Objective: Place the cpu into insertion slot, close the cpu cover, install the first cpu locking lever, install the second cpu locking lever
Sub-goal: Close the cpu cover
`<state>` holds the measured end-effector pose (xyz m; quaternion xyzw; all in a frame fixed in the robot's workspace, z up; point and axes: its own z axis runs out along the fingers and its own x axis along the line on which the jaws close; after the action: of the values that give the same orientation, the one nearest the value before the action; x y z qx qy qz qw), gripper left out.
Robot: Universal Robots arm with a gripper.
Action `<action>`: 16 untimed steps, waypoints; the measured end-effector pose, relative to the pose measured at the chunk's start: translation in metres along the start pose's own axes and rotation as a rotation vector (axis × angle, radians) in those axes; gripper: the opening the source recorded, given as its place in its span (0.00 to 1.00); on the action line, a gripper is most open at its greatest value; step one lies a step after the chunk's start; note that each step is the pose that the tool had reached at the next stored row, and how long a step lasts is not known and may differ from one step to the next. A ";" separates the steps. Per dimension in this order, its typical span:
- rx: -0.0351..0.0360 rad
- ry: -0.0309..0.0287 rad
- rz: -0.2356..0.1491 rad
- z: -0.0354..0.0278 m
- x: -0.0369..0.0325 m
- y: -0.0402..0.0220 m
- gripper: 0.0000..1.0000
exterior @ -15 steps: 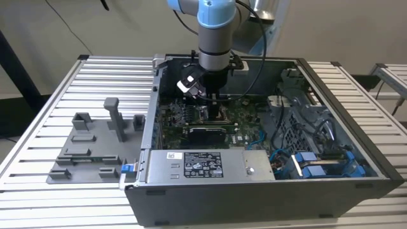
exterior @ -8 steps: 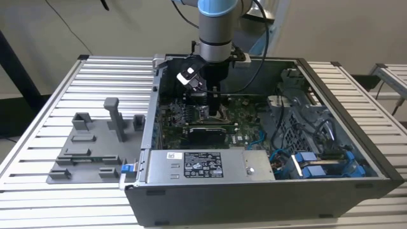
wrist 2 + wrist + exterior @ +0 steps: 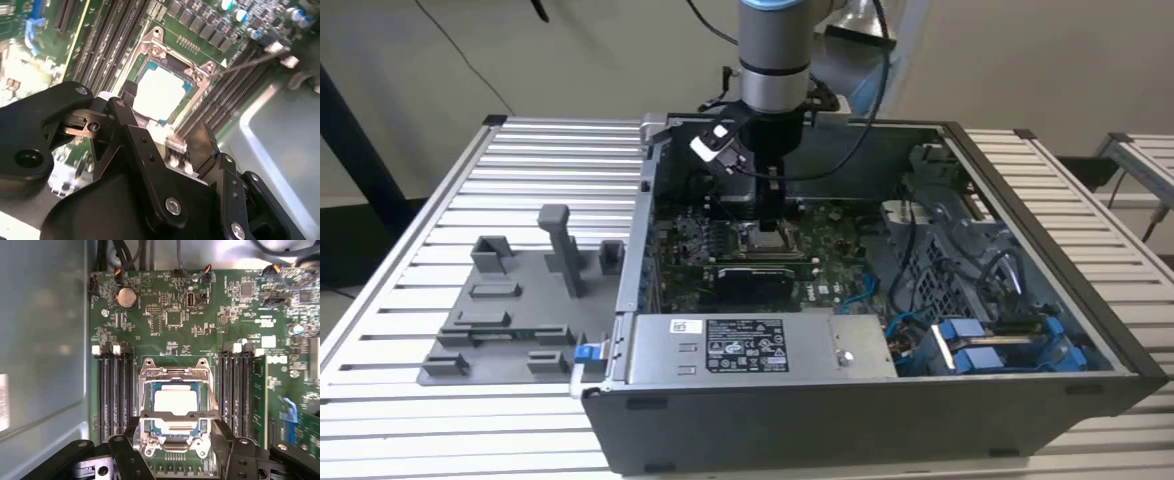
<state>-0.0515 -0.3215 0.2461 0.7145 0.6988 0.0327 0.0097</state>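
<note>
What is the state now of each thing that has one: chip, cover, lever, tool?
chip: seated in the socket, top showing
cover: over the chip, seemingly not quite flat
lever: unhooked, sticking out
tool: open, holding nothing, astride the socket

One cpu (image 3: 175, 401), one cpu cover (image 3: 173, 371), one coin battery (image 3: 126, 297).
</note>
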 end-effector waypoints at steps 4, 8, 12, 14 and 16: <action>0.0020 -0.0001 0.000 -0.0182 0.0006 0.0011 0.68; 0.0042 -0.0002 0.000 -0.0363 0.0012 0.0022 0.68; 0.0046 -0.0002 0.000 -0.0527 0.0018 0.0032 0.68; 0.0045 0.0000 0.000 -0.0533 0.0018 0.0032 0.68; 0.0044 0.0001 0.000 -0.0533 0.0018 0.0032 0.68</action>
<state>-0.0514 -0.3215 0.2995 0.7146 0.6988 0.0312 0.0081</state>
